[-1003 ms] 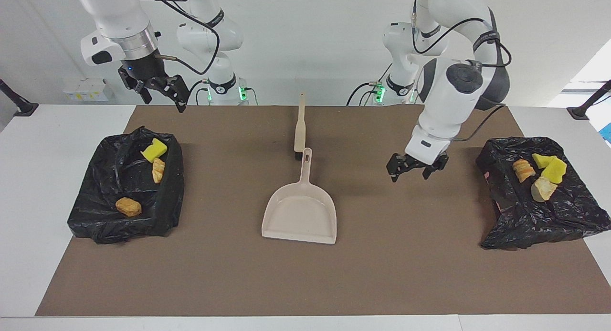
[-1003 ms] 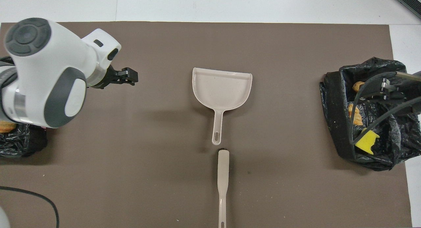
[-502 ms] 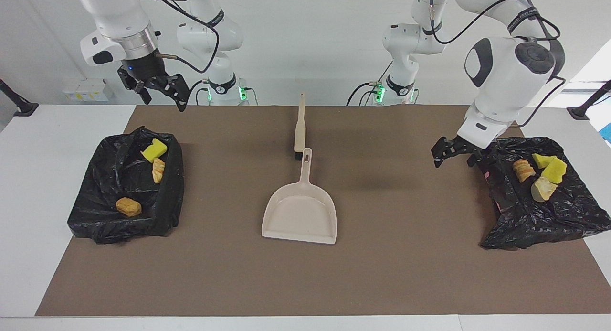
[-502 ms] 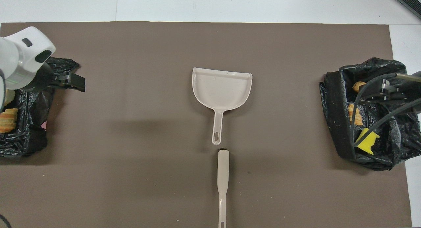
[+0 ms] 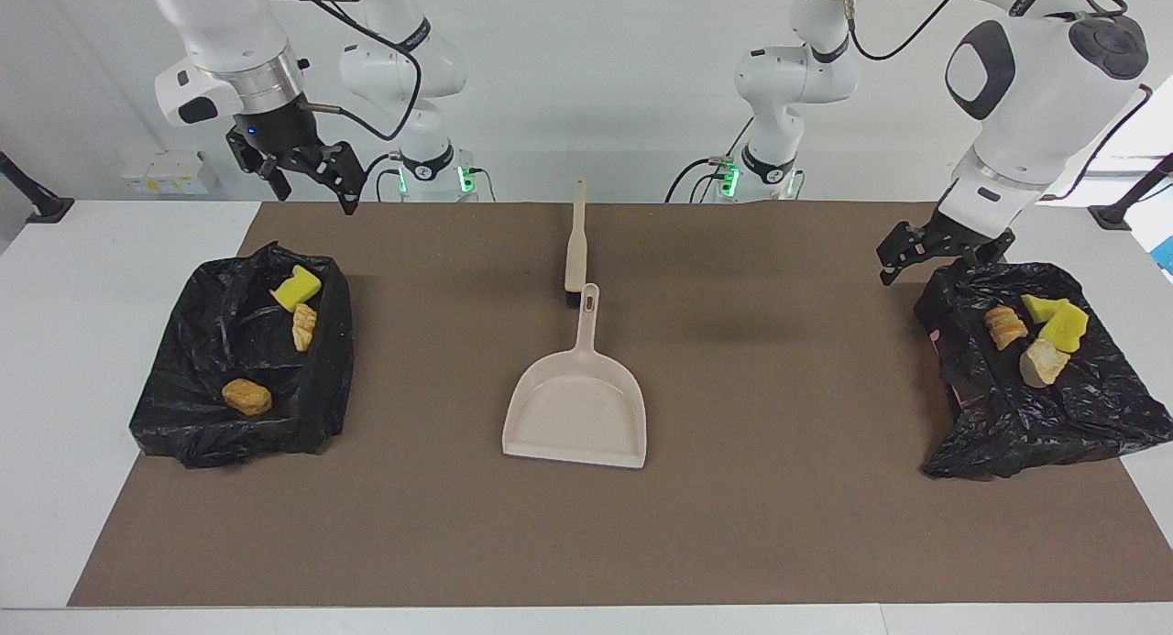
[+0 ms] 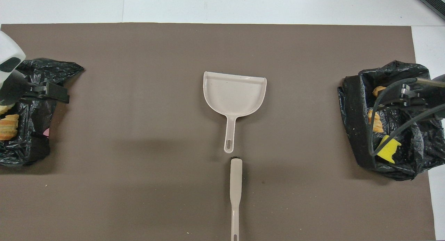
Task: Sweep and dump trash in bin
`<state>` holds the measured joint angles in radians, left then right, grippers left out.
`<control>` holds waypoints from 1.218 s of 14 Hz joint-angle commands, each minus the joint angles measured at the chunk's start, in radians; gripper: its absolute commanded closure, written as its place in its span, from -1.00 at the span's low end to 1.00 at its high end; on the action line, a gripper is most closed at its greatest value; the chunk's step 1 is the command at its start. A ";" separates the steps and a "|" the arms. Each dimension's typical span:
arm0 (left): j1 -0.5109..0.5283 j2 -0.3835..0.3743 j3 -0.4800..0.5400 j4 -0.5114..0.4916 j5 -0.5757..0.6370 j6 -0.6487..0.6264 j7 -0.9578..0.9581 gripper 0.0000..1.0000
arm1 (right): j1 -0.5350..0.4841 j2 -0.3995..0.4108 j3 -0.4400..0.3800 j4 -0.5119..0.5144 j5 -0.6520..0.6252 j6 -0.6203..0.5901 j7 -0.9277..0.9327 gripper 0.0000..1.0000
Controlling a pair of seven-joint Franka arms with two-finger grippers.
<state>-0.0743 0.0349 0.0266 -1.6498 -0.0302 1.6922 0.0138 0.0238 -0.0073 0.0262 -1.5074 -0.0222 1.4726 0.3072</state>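
The trash lies in two black-bagged bins. The bin [image 5: 330,378] at the right arm's end holds a yellow sponge chunk [image 5: 296,289] and two tan lumps [image 5: 303,326] [image 5: 246,396]. The bin [image 5: 971,415] at the left arm's end holds a bread-like lump [image 5: 1005,326], yellow chunks [image 5: 1054,319] and a pale lump [image 5: 1043,362]. My left gripper [image 5: 939,257] hangs open and empty over that bin's rim, on the side toward the table's middle. My right gripper [image 5: 312,181] waits open and empty, raised over the other bin.
A beige dustpan [image 5: 575,415] lies at the middle of the brown mat [image 5: 779,525], its handle pointing toward the robots. A beige brush [image 5: 575,250] lies in line with it, nearer to the robots. White table edges border the mat.
My left arm has swung away from the mat beside the dustpan, rising, to the bin at its own end. The right arm, dustpan and brush have not moved.
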 commanded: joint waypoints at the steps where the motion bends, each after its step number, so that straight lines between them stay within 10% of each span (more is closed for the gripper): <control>1: 0.005 -0.016 -0.004 0.060 0.001 -0.115 0.014 -1.00 | -0.004 -0.020 -0.002 -0.020 0.016 0.018 -0.034 -1.00; 17: 0.001 -0.081 -0.005 0.035 0.007 -0.129 0.121 -1.00 | -0.004 -0.020 0.000 -0.020 0.016 0.018 -0.026 -1.00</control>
<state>-0.0741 -0.0314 0.0216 -1.6084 -0.0291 1.5718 0.1204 0.0244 -0.0078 0.0269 -1.5074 -0.0221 1.4726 0.3070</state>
